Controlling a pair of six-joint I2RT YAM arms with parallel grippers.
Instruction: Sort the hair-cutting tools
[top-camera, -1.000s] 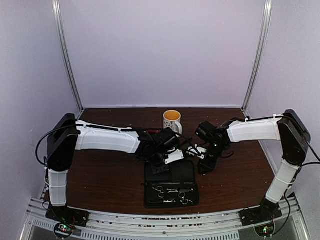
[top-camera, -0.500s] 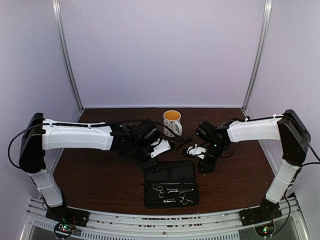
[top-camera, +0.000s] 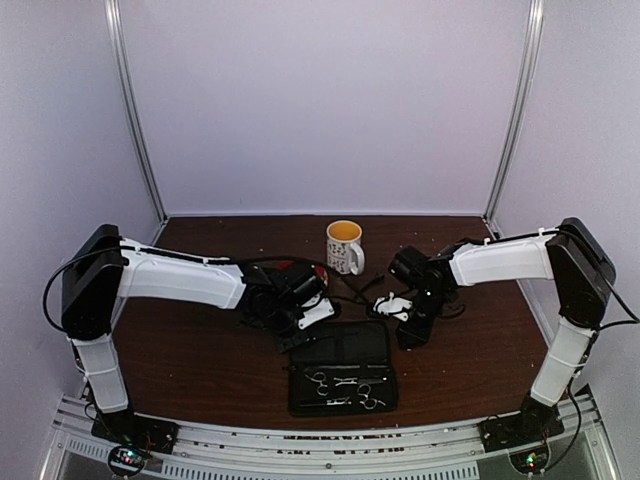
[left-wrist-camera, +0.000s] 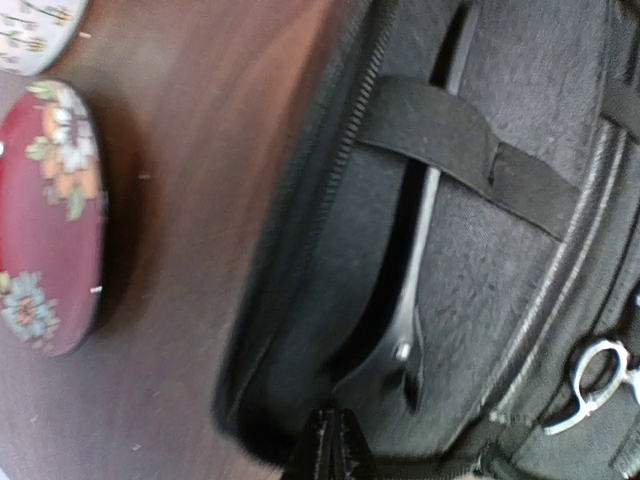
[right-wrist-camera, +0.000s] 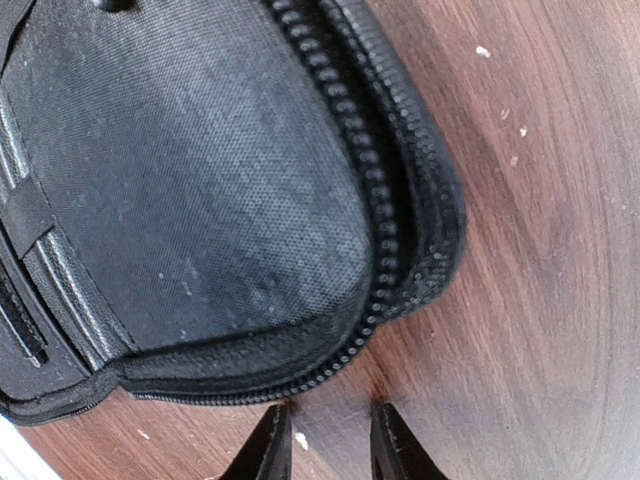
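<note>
I start with the desk (top-camera: 200, 350), brown and bare along its left side, and on it the black zip case (top-camera: 342, 365) lying open flat at the middle of the near edge. The left arm reaches in to the case's far left corner and the right arm to its far right corner. A mug (top-camera: 344, 246) stands near the far edge, with the red patterned saucer (left-wrist-camera: 50, 220) on the desk beyond the case's far side. In the near half of the case I see the silver scissors (top-camera: 340, 383) laid out. In the far half a thin black clip (left-wrist-camera: 420, 230) is tucked under an elastic strap, and one scissor ring (left-wrist-camera: 595, 385) shows past the hinge. The left pincer (left-wrist-camera: 327, 445) is closed tight over the case's zip edge, and I see nothing between its tips. The right pincer (right-wrist-camera: 325, 440) stands part open just off the case's corner with only bare wood in the gap, so it holds nothing. My read is that the tools I can see are all stowed, though I cannot count every one from here. The step in hand looks like checking or seating the clip, and next I would catch the far rim and fold it over the scissors without snagging the strap
</note>
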